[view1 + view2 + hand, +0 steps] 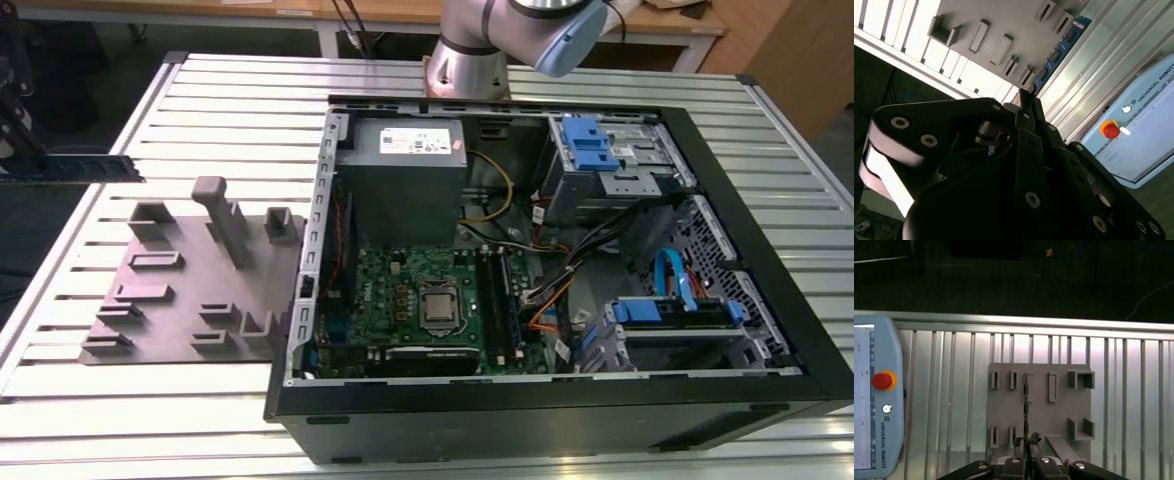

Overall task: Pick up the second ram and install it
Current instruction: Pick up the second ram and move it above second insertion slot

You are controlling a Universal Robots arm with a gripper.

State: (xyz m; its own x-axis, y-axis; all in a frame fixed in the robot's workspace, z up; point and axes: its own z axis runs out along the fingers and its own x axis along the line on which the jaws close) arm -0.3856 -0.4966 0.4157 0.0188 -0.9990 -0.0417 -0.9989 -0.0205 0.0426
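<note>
The gripper [1026, 444] was observed in both wrist views directed downward at the table, its black jointed fingers drawn tight on the second ram [1026, 400]. The second ram [1059, 50], a thin flat stick on a blue-black board, was seen edge-on in the first wrist view, extending from the fingertips over the gray tray [1054, 415]. In the exterior view the second ram [78, 167] was held level in the air at the exterior view's left, above the tray and apart from its posts. The tray was noted as matte gray plastic with raised blocks and narrow slots, resting on a table [200, 110] of ribbed metal slats. A light blue pendant [874, 400] with a red button [882, 380] was recorded near the tray. Farther off, to the exterior view's right, an open black computer case [534, 415] was found lying on its side, a green motherboard [400, 280] exposed within, well apart from the ram. The arm [494, 40], silver-gray, was seen behind the case.
</note>
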